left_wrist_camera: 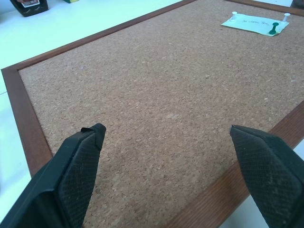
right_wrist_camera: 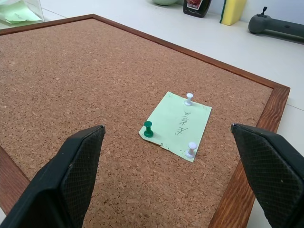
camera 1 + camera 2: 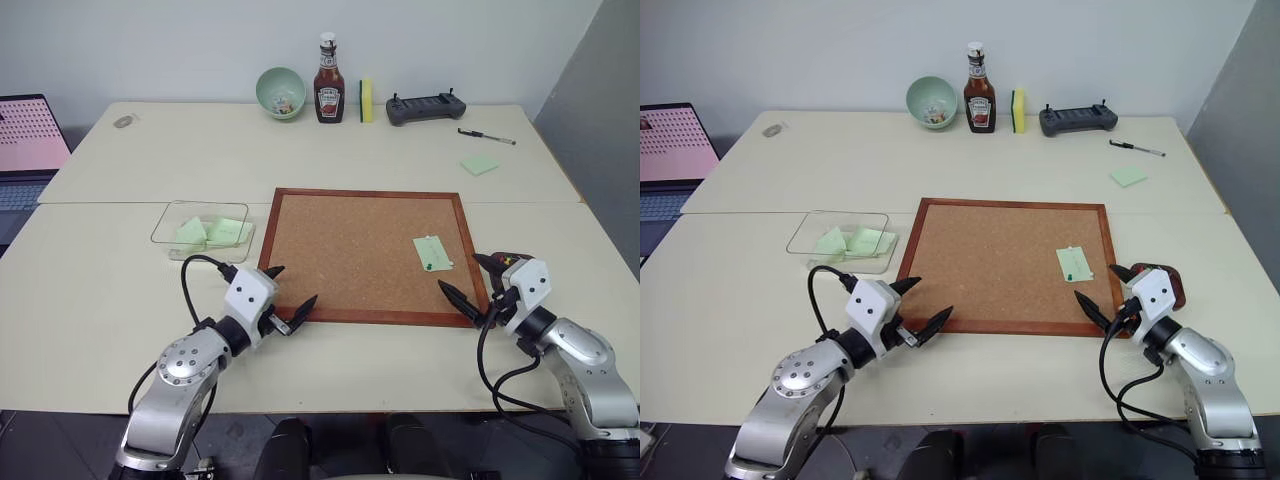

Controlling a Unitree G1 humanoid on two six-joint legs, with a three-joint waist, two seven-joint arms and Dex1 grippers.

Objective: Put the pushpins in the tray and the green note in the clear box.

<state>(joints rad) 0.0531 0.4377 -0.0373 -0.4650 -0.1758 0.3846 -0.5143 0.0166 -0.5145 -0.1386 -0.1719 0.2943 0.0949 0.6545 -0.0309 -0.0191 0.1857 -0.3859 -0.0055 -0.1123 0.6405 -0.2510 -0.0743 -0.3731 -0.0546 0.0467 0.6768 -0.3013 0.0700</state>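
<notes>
The green note [image 2: 178,124] lies pinned near the right edge of the corkboard [image 3: 350,250]. Three pushpins hold it: a dark green one [image 2: 148,129] and two white ones [image 2: 189,99]. My right gripper [image 3: 460,272] hovers open at the board's right front corner, pointing at the note from a short way off. The small dark tray [image 3: 1166,282] sits just right of the board, partly hidden behind that gripper. The clear box [image 3: 163,230] stands left of the board with green paper scraps inside. At the board's left front corner my left gripper [image 3: 293,286] is open and empty.
Along the back edge are a pale green bowl [image 3: 281,92], a ketchup bottle [image 3: 329,80], a yellow sponge [image 3: 366,100] and a dark controller [image 3: 426,107]. A pen [image 3: 487,137] and a green sticky note [image 3: 480,164] lie back right. A laptop [image 3: 25,140] is at far left.
</notes>
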